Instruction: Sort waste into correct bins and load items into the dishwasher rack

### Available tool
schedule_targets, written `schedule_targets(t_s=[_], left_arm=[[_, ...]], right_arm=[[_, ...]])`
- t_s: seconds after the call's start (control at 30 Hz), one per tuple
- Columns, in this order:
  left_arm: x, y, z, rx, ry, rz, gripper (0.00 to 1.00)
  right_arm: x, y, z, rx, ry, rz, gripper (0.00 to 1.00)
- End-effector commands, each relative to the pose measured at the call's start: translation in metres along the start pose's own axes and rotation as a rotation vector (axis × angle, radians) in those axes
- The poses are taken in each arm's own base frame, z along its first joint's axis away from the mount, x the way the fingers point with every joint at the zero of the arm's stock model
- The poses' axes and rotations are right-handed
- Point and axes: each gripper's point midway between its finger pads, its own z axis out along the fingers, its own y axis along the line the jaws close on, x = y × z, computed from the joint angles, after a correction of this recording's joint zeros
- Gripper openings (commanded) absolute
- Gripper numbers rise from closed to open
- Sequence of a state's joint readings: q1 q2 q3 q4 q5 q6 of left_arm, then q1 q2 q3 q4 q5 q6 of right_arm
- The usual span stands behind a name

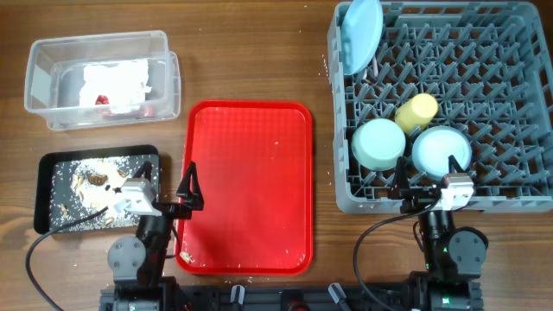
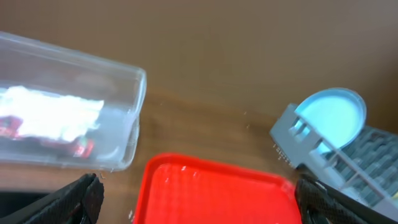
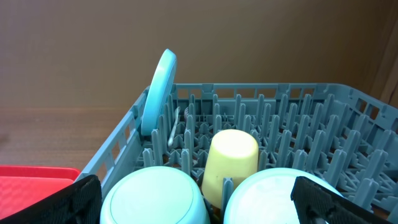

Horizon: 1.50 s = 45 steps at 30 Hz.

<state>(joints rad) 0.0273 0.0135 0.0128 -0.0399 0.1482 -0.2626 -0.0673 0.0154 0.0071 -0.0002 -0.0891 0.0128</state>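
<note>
The blue plate (image 1: 361, 36) stands on edge in the far left corner of the grey rack (image 1: 518, 200), with the yellow cup (image 1: 416, 111), mint bowl (image 1: 378, 142) and blue bowl (image 1: 441, 151) near its front; a white sliver (image 3: 170, 135) beside the plate may be cutlery. The wrapper (image 1: 117, 84) lies in the clear tub (image 1: 43, 86), crumbs (image 1: 82, 181) in the black tray (image 1: 47, 207). Left jaws and right jaws gape wide, empty.

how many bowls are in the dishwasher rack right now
2. The mint green bowl sits upside down near the left of the dishwasher rack's near edge. The light blue bowl is beside it to the right, also upside down. No others seem hidden.
</note>
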Motion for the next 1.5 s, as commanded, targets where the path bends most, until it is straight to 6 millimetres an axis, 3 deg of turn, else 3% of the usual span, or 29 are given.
schedule_targets(t_s=[0.0,1.47], left_arm=[[0.0059,0.0039,-0.0004,-0.011,0.017,0.02,1.0],[0.0053,0.0062,-0.0004,-0.024,0.013,0.017,1.0]], right_arm=[[-0.0027,-0.0019,-0.0007,0.01,-0.013,-0.014,1.0],[-0.0027,-0.0019,-0.0007,0.01,-0.013,-0.014,1.0]])
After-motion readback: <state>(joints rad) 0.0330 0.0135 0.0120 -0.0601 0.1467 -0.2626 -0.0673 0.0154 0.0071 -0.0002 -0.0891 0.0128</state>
